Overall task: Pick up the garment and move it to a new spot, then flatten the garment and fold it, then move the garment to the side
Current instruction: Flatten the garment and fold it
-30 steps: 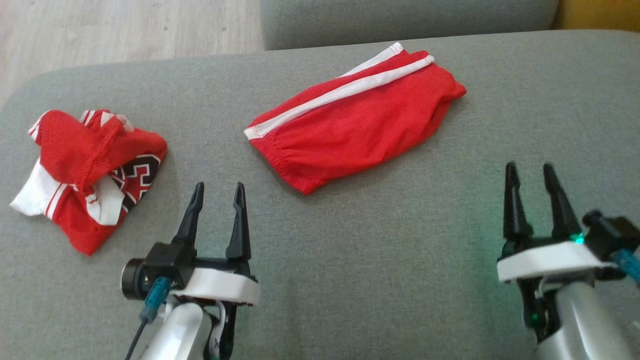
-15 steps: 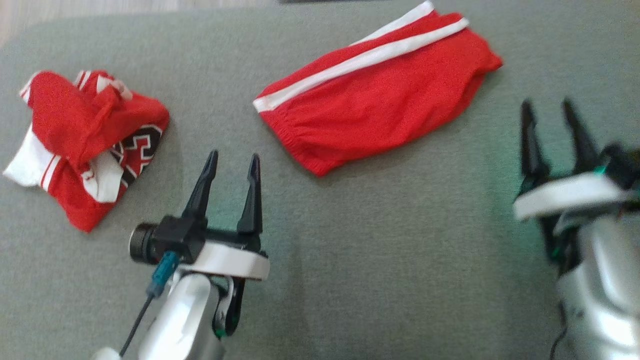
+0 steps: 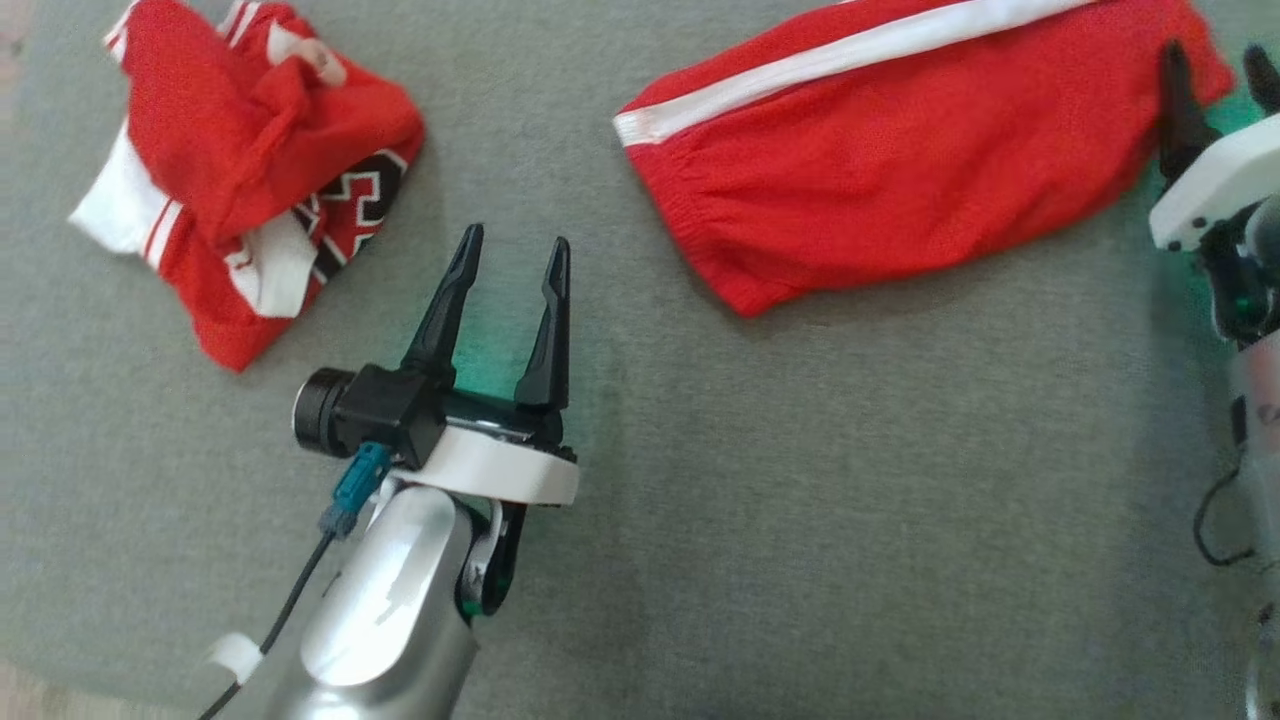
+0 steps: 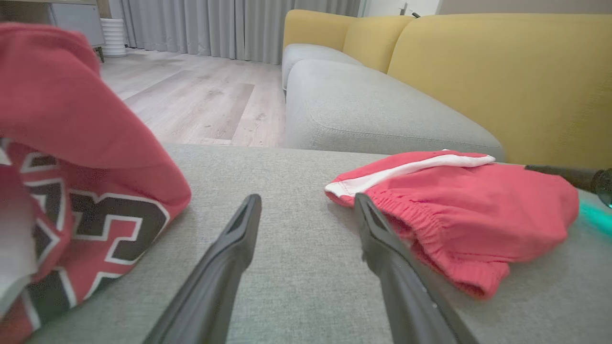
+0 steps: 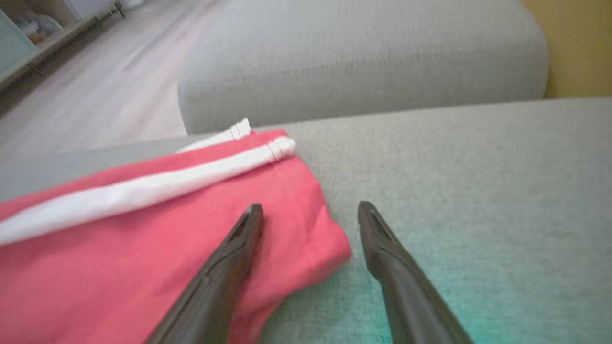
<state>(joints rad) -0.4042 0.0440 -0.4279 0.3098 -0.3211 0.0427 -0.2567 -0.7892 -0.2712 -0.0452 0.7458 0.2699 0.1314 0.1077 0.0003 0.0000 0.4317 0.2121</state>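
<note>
Folded red shorts (image 3: 900, 170) with a white side stripe lie flat on the grey cushion (image 3: 800, 500), at the upper right of the head view. A crumpled red jersey (image 3: 250, 150) with black and white print sits at the upper left. My left gripper (image 3: 516, 240) is open over bare cushion between the two garments, touching neither; in its wrist view the gripper (image 4: 307, 198) has the jersey (image 4: 71, 143) to its left and the shorts (image 4: 478, 200) to its right. My right gripper (image 3: 1212, 55) is open at the shorts' right end; in its wrist view the gripper (image 5: 311, 206) straddles the corner of the shorts (image 5: 143, 239).
Beyond the cushion lies a second grey seat (image 4: 373, 110) with a yellow backrest (image 4: 502, 81). Wood floor (image 4: 201, 95) and curtains are at the far left. The cushion's near edge (image 3: 30, 690) shows at the lower left of the head view.
The head camera has tilted down and closer, shifting the whole picture. My right gripper has moved forward to the right end of the shorts. The left gripper holds about the same spot.
</note>
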